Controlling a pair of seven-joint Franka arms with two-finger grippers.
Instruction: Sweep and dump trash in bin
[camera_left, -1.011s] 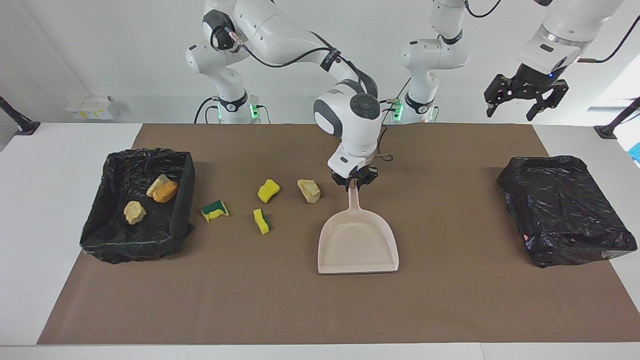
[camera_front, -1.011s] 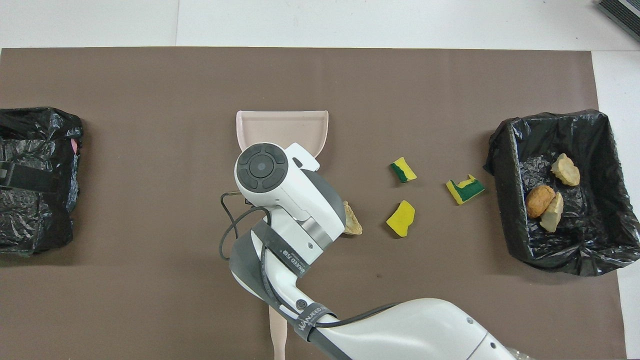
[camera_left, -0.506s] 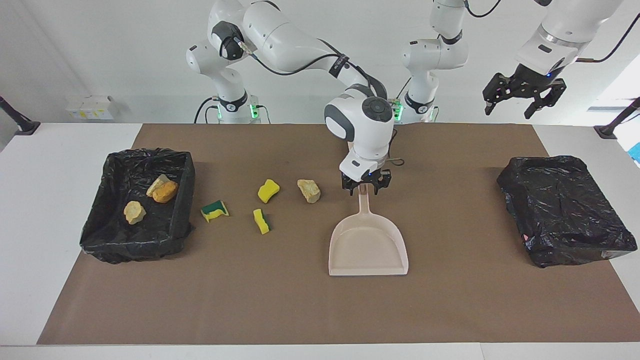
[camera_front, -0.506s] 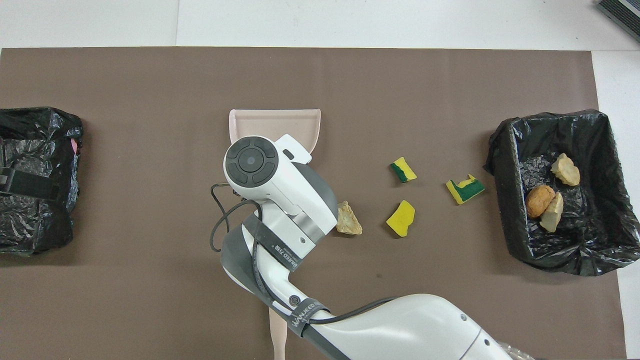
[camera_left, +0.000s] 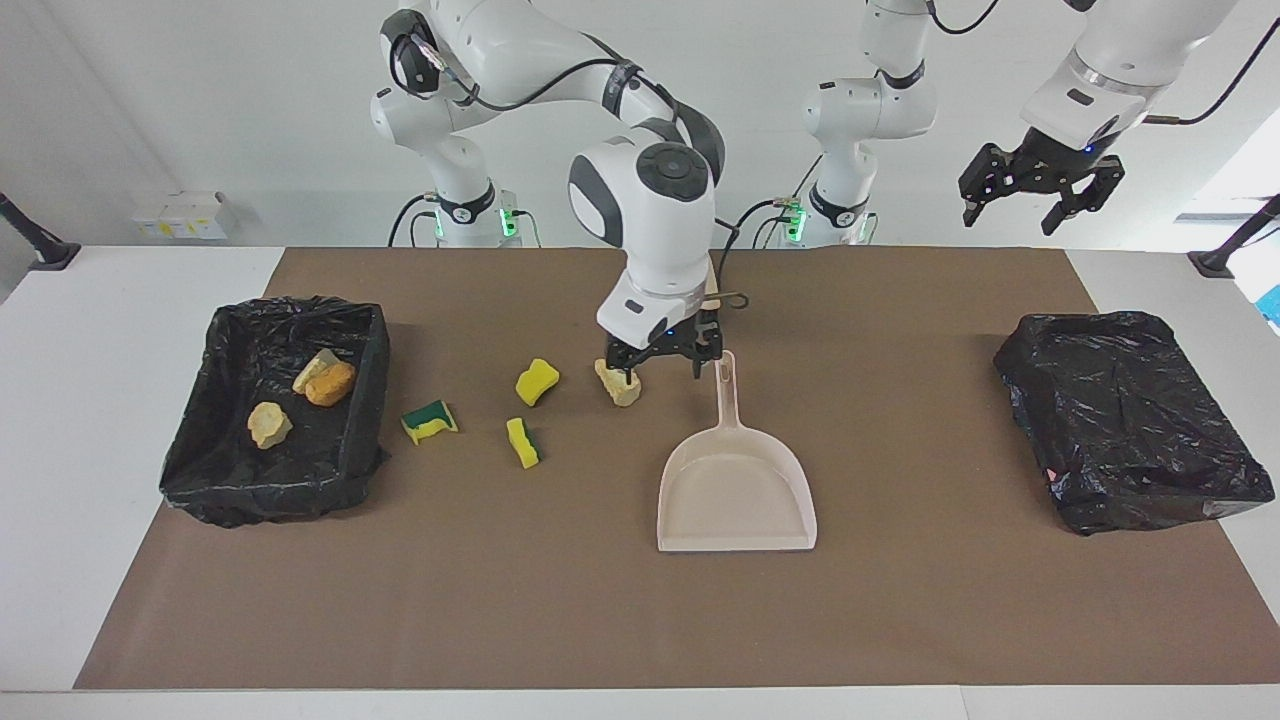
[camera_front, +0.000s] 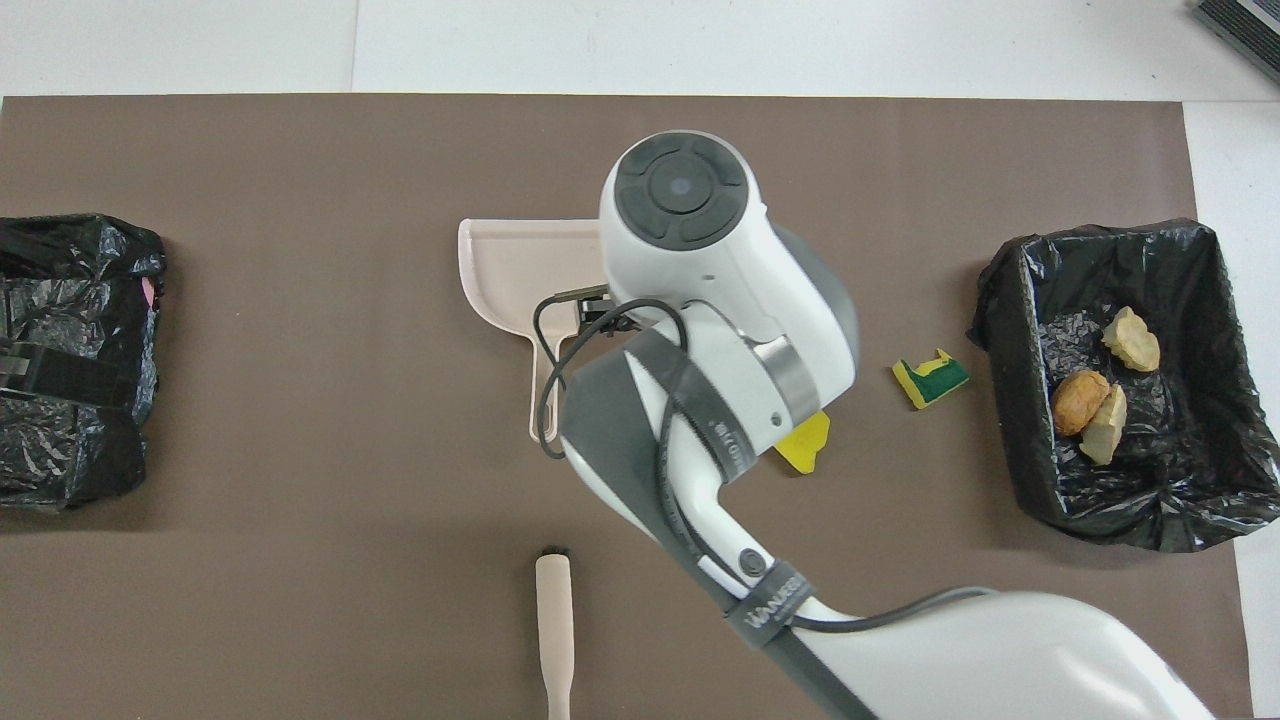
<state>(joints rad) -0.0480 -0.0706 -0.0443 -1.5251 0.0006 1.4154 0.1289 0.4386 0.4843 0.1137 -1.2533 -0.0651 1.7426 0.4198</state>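
The right claw (camera_left: 660, 362) hangs released with its fingers spread, well above the brown mat between a pale stone lump (camera_left: 618, 382) and the handle of the beige dustpan (camera_left: 735, 490), gripping nothing. The dustpan lies flat on the mat with its mouth turned away from the robots. The left claw (camera_left: 1030, 190) waits high over its own end of the tabletop (camera_left: 60, 420), also released and empty.

Four pieces of trash lie loose: the stone lump and three yellow-and-green sponge bits (camera_left: 537, 381) (camera_left: 523, 442) (camera_left: 430, 421), strung out toward the open bin (camera_left: 205, 440) at the right arm's end. Two stone lumps (camera_left: 269, 424) (camera_left: 316, 368) and an orange-brown lump (camera_left: 331, 384) are already in that bin. A second black-wrapped bin (camera_left: 1130, 430) sits at the left arm's end.

The step in hand looks like letting go of the dustpan. To sweep well, the claw should stay clear of the stone lump while travelling, take the brush handle squarely, and sweep so the loose pieces are driven toward the pan's mouth, not scattered.

From overhead the right arm covers the stone lump and one sponge bit and half hides another. The brush handle (camera_front: 553, 630) near the robots' edge is cut off by the frame, so its bristles are not seen; in the facing view the arm hides it.
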